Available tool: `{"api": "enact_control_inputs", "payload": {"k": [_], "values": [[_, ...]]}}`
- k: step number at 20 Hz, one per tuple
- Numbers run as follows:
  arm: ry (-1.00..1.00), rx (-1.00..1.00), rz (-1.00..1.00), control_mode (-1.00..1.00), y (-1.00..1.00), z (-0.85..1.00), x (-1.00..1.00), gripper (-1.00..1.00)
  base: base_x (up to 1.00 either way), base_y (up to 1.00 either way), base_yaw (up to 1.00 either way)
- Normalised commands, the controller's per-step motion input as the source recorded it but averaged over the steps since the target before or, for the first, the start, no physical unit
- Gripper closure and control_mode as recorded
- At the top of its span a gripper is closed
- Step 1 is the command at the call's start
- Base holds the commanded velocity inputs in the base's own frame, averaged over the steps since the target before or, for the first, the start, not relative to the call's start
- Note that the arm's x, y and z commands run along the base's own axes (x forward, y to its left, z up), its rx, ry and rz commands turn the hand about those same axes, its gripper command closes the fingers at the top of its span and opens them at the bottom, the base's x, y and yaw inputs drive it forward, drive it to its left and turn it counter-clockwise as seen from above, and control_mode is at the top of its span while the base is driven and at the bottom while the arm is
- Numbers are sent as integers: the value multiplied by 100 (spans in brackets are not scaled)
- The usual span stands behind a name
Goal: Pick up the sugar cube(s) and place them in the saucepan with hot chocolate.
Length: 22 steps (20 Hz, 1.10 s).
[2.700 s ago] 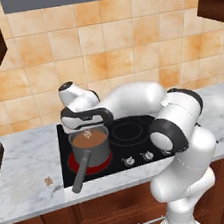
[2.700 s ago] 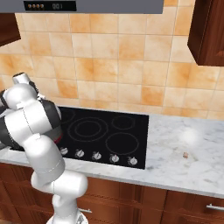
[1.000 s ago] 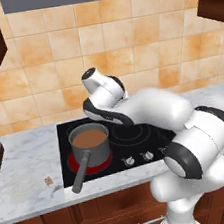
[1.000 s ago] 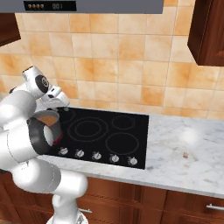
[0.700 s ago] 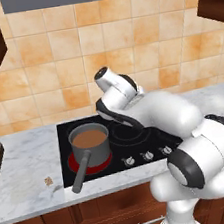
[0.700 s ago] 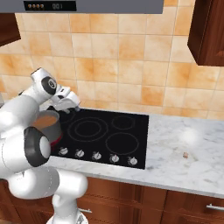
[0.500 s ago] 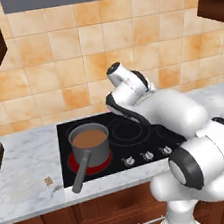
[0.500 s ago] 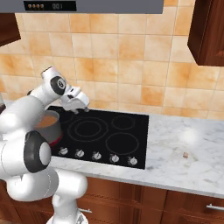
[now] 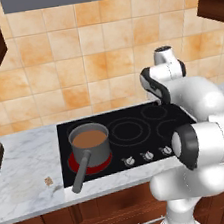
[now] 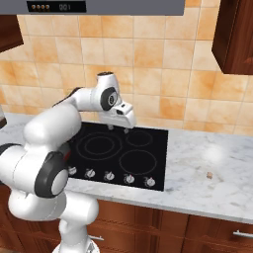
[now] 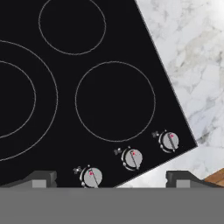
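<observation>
A: State the gripper (image 10: 118, 127) condition.

B: Released. In the hand view the two dark fingertips (image 11: 41, 178) stand wide apart with nothing between them. In the right base view the gripper hangs above the rear part of the cooktop (image 10: 123, 153), clear of its surface.

A: What lies directly below it?

B: The hand view looks down on black glass, ring markings and three control knobs (image 11: 132, 158) along the front edge, with marble tabletop (image 11: 192, 65) beyond the cooktop's right edge.

A: Location of the saucepan?

B: The saucepan (image 9: 89, 143) stands on the front left burner, which glows red beneath it. Its brown liquid surface is visible and its long handle points forward toward the tabletop edge. It is well apart from the gripper.

A: And the sugar cube?

B: In the left base view one sugar cube (image 9: 48, 181) rests on the marble left of the cooktop, near the handle's end but not touching it. In the right base view a second small tan speck (image 10: 209, 174) lies on the marble right of the cooktop; too small to identify.
</observation>
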Motion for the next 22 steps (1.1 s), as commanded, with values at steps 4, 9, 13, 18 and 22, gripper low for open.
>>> {"api": "enact_control_inputs", "payload": {"k": [4, 9, 13, 18, 22], "values": [[0, 10, 0, -100, -100, -9, 1, -100, 0, 0, 0], [2, 5, -2, -100, -100, -14, 0, -100, 0, 0, 0], [2, 0, 0, -100, -97, -14, 0, -100, 0, 0, 0], [4, 0, 0, -100, -82, -23, 1, -100, 0, 0, 0], [5, 0, 0, -100, -78, -27, 0, -100, 0, 0, 0]]}}
